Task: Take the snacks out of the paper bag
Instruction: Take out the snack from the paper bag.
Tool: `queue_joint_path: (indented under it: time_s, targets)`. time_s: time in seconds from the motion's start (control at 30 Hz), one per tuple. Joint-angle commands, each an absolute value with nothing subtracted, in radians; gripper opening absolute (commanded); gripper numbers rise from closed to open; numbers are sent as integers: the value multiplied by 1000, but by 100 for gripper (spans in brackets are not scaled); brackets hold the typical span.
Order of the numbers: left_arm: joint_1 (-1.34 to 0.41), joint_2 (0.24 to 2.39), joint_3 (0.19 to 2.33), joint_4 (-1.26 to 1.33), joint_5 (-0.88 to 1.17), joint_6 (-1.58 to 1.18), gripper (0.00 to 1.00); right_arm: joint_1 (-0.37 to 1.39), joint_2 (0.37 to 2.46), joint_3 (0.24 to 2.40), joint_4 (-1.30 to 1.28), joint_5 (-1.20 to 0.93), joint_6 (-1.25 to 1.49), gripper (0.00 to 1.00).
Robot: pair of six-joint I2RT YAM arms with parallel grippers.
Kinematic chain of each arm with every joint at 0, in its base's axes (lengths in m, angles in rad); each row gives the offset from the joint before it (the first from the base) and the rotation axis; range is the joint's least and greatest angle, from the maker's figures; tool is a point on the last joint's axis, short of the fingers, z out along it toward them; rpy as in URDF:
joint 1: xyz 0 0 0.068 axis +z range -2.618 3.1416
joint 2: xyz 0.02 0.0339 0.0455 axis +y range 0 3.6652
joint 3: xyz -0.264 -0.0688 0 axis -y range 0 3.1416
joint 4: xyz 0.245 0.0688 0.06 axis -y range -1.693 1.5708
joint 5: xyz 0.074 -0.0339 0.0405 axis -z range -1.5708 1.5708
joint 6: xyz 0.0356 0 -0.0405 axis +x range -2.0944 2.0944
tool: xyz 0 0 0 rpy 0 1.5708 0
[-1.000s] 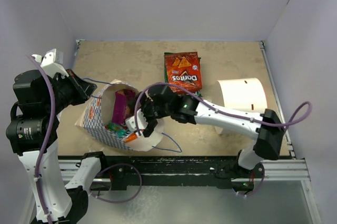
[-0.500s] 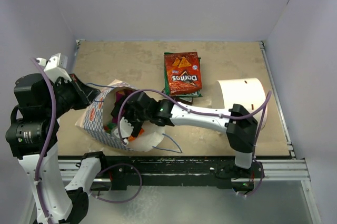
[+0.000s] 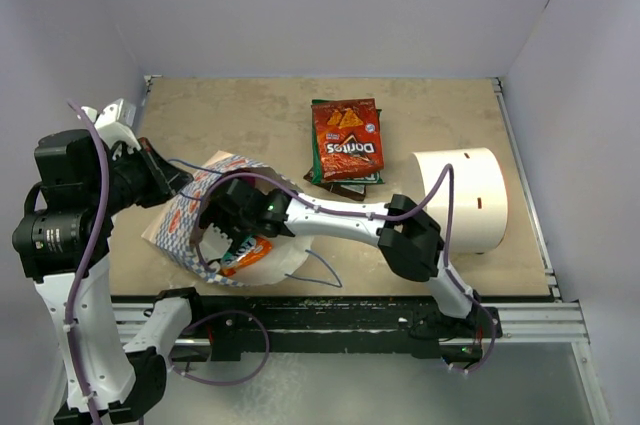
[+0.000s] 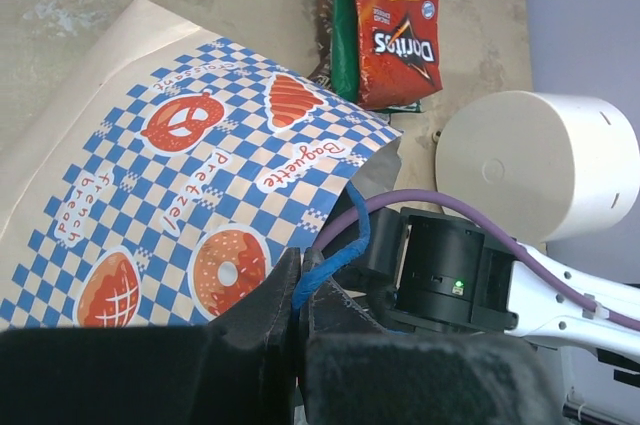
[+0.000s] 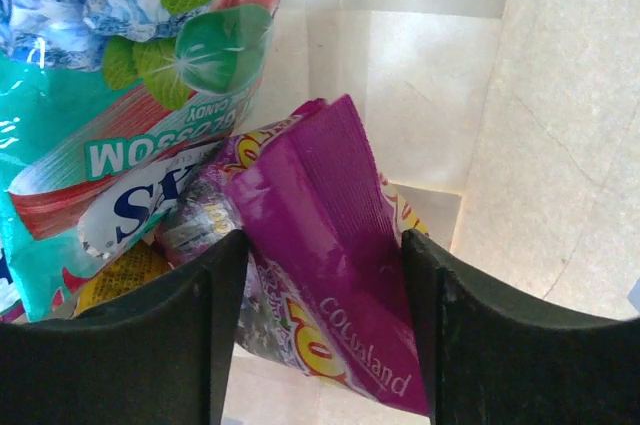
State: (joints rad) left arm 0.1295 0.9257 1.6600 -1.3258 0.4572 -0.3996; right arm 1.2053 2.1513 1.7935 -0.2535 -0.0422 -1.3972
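"doritos" is read on the red chip packet (image 4: 400, 30), "baguette", "pretzel" and "french bread" are printed on the paper bag (image 4: 200, 195), "blossom" is seen on the teal packet (image 5: 90, 145), "cocoaland" on the magenta packet (image 5: 320, 245)

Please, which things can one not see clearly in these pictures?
- Snacks left in the paper bag: in the top view the right arm covers them; the right wrist view cuts the pile at its edges.
- Whether the right gripper grips the magenta packet: right wrist view, fingers flank it, contact unclear.
- Packets under the Doritos bag: top view, only green and dark edges show.
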Motion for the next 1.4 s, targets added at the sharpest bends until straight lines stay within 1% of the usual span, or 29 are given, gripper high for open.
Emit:
queue_joint_path:
  time_s: [0.0, 0.2, 0.37, 0.47, 0.73, 0.9, 1.03, 1.13, 1.3, 1.37]
  targets:
    - [129, 925, 1698, -1338, 405, -380, 0, 1200, 2086, 1763, -231, -20, -1428, 56]
    - [129, 893, 1670, -1335, 333, -401, 0, 1198, 2026, 1695, -142, -17, -1418, 20]
    - [129, 863, 1649, -1325, 293, -430, 0, 1197, 1969, 1664, -84, -35, -1376, 7]
    - [129, 853, 1644, -1321, 269, -441, 0, 1197, 1935, 1655, -47, -47, -1322, 1]
    - [128, 832, 1630, -1291, 233, -466, 0, 1197, 1856, 1621, 33, -33, -1162, 0]
    - [129, 831, 1615, -1272, 215, -481, 0, 1197, 1799, 1608, 77, -64, -1054, 0]
    - [129, 845, 1624, -1258, 189, -490, 0, 1197, 1761, 1622, 113, -58, -903, 0]
    - [129, 866, 1632, -1254, 170, -503, 0, 1197, 1743, 1643, 93, 3, -841, 0]
    - [129, 907, 1646, -1265, 106, -537, 0, 1197, 1663, 1642, 101, -19, -615, 0]
    - [128, 926, 1647, -1265, 85, -547, 0, 1197, 1628, 1636, 124, 32, -509, 0]
